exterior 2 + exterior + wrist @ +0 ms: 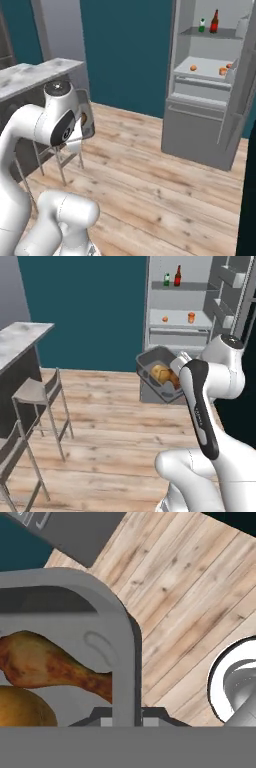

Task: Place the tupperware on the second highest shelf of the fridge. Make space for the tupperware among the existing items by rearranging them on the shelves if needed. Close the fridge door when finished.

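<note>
The hand (122,714) grips the tupperware (159,372) by its rim, above the wooden floor (115,421); fridge door (231,296) open

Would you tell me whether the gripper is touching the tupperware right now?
Touching: in the hand view the gripper is shut on the tupperware wall, fingers pressed against either side.

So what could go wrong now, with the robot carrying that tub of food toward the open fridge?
The fingers pinch only the thin rim of the tub, which hangs tilted above the wood floor, so it might slip or spill its chicken. The pale shelf already holds an orange cup and a small orange ball; sliding the tub in could knock them over.
</note>
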